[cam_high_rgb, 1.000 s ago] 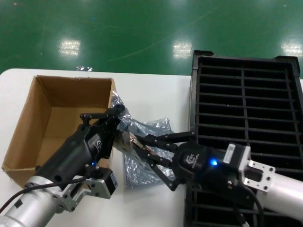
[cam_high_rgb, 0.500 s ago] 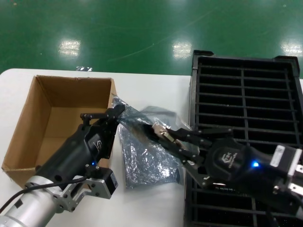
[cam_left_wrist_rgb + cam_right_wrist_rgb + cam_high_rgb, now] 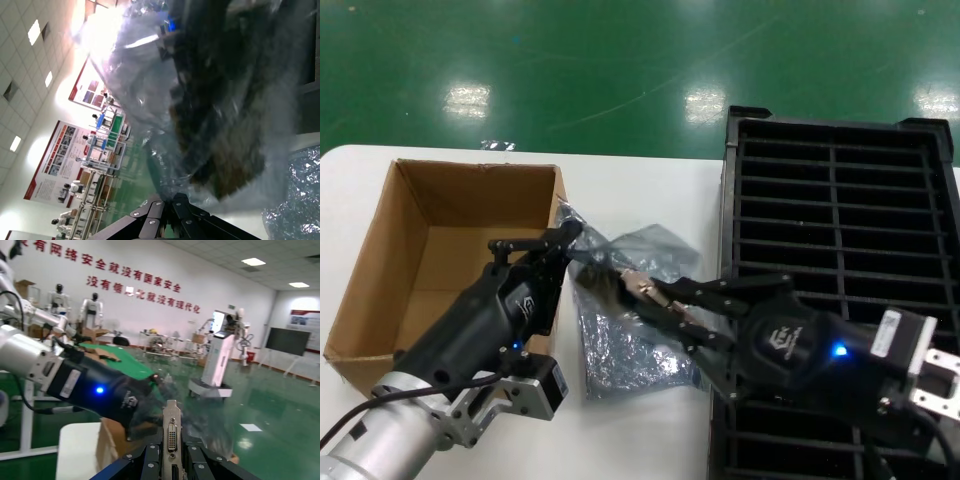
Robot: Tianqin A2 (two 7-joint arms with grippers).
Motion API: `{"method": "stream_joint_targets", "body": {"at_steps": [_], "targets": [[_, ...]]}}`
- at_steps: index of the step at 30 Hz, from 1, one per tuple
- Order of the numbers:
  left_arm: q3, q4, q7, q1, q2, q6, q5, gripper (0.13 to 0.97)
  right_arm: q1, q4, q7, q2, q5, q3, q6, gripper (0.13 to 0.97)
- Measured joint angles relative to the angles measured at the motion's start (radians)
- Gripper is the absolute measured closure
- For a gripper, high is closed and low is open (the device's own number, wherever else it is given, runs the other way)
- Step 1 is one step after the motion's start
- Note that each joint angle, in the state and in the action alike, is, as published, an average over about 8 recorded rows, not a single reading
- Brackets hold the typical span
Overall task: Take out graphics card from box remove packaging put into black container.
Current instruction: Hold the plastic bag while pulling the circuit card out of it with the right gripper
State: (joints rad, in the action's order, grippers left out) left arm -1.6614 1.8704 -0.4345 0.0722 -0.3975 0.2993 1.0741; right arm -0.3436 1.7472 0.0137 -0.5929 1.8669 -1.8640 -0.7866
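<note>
Card point(image 3: 620, 285) is halfway out of its bag right now, held up off the surface point(image 3: 650, 200) between the two arms, just right of the box and left of the black tray. Only its bracket end shows clearly: in the right wrist view the silver bracket point(image 3: 171, 437) stands upright with a white port on it, pinched between the jaws of the right gripper point(image 3: 642, 297). So that one is closed on the card's bracket end, reaching in from the right with its body over the tray's near-left corner.

The rest of the card is a dark shape inside the crinkly grey bag point(image 3: 630, 250). In the left wrist view the bag point(image 3: 200, 100) fills most of the frame, with the dark card showing through the plastic. The left gripper point(image 3: 568, 240) has its jaws clamped shut on the bag's left edge, right next to the box's right wall.

Under all that, a second bag point(image 3: 620, 350) lies flat on the white surface.

The box point(image 3: 380, 250) sits on the left, open at the top, with the left arm lying across its near-right corner. The black tray point(image 3: 840, 200) is on the right, with two columns of narrow slots.
</note>
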Motion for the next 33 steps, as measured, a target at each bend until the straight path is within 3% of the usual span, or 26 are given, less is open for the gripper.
{"method": "stream_joint_targets", "body": {"at_steps": [16, 25, 33], "targets": [[0.000, 0.000, 0.000, 0.000, 0.000, 0.000, 0.000, 0.958, -0.075, 0.031, 0.026, -0.033, -0.054, -0.073, -0.072, 0.902], [0.000, 0.000, 0.000, 0.000, 0.000, 0.000, 0.000, 0.958, -0.027, 0.123, 0.069, -0.110, -0.036, -0.001, -0.039, 0.902], [0.000, 0.000, 0.000, 0.000, 0.000, 0.000, 0.000, 0.958, 0.066, 0.182, 0.080, -0.197, 0.021, 0.130, -0.004, 0.902]]}}
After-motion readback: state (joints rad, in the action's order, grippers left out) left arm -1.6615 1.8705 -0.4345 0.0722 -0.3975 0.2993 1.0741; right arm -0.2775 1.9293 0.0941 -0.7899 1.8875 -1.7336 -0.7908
